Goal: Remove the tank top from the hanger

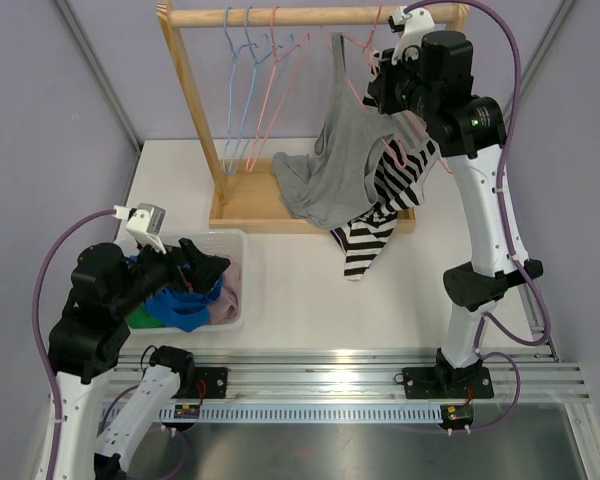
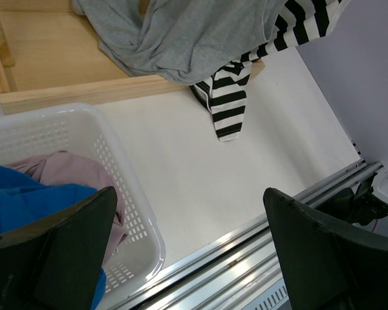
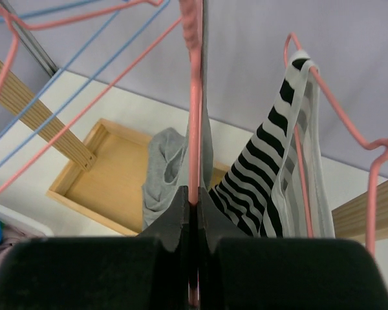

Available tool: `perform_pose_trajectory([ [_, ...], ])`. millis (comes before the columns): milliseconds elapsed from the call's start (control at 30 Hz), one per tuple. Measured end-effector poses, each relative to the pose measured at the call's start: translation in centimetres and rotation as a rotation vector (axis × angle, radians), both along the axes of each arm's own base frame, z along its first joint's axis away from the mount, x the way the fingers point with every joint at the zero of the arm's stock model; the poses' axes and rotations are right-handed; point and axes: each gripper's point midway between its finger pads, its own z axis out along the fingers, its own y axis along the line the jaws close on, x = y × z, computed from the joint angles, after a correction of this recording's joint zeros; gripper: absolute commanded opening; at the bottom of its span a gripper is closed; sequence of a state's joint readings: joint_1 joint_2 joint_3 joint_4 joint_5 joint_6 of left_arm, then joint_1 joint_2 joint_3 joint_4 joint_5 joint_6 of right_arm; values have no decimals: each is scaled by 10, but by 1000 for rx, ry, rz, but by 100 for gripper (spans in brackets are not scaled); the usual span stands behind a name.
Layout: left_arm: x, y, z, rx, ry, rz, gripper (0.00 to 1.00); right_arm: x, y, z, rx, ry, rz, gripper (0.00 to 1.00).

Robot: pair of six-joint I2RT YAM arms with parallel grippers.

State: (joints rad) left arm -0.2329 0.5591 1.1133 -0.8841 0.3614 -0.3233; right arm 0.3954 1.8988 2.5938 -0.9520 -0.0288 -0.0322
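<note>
A grey tank top [image 1: 330,170] hangs by a strap from a pink hanger [image 3: 194,129] on the wooden rail [image 1: 320,15]; its lower part lies bunched on the rack's wooden base [image 1: 245,205]. It also shows in the right wrist view [image 3: 161,168] and the left wrist view [image 2: 174,39]. My right gripper [image 1: 385,85] [image 3: 194,200] is shut on that pink hanger's wire, high by the rail. My left gripper [image 1: 205,270] [image 2: 189,194] is open and empty, well above the white basket [image 1: 235,237].
A black-and-white striped top [image 1: 380,215] [image 3: 271,174] hangs on a second pink hanger [image 3: 336,116] to the right, its end on the table [image 2: 229,106]. Empty blue and pink hangers [image 1: 245,80] hang at the left. The basket [image 2: 71,116] holds blue and pink clothes.
</note>
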Motion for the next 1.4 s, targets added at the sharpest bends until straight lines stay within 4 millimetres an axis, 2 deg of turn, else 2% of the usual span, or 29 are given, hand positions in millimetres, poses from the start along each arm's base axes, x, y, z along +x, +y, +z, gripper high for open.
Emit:
perform_pose_trajectory([
  [67,2,-2,2,-14,-10,-5,99,-5,0,14,19,-34,3,0],
  [333,17,-13,3,-65,-4,-25,99,-38,-7,44,91,-66,17,0],
  [500,26,-17,10,-80,-10,-27,99,-84,-16,43,143,-24,43,0],
  [667,32,-33,32,-101,-47,-74,99,-137,-24,31,185,23,96,0],
  [900,38,-82,61,-122,-121,-159,99,-226,-29,-20,245,127,237,0],
  [1100,32,-146,66,-73,-188,-213,99,-292,-25,-60,297,197,403,0],
  [1233,16,-183,65,-24,-249,-255,98,-324,-24,-62,333,194,487,0],
  [1400,23,-205,64,24,-289,-210,82,-355,-26,-53,361,155,565,0],
])
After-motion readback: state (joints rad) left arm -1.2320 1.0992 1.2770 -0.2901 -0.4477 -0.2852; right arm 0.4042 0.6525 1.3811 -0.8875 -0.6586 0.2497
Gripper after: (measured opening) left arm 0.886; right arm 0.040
